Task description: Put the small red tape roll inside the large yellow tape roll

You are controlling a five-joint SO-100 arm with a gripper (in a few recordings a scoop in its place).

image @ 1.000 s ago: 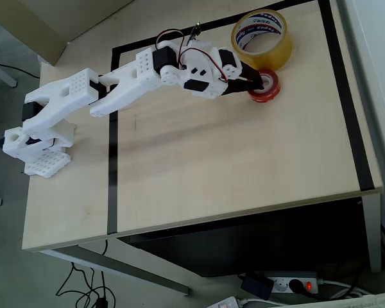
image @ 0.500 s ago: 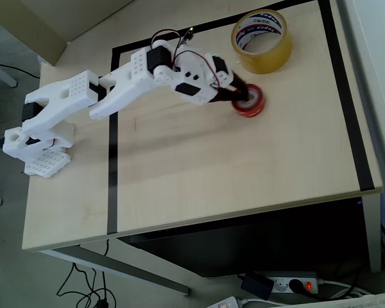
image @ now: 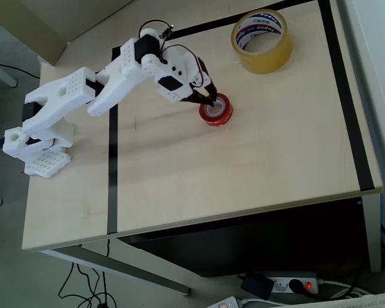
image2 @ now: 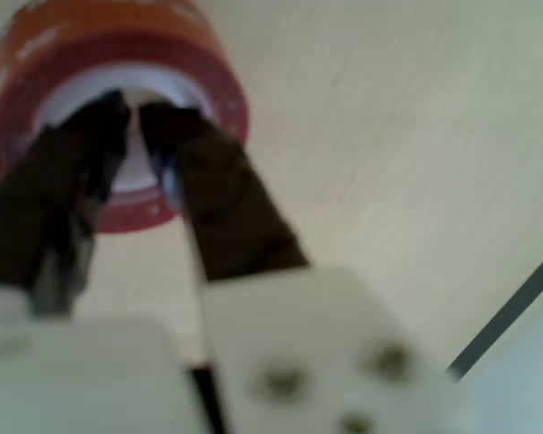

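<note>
Glossy small red tape roll, dark pincer shut inside core

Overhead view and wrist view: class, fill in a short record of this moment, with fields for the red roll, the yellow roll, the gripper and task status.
red roll: small red tape roll, mid-table, flat
yellow roll: large yellow tape roll, far corner of table, apart from red roll
gripper: gripper, fingertips close together in the red roll's core; whether it grips is unclear
task status: red roll not yet inside yellow roll
</note>
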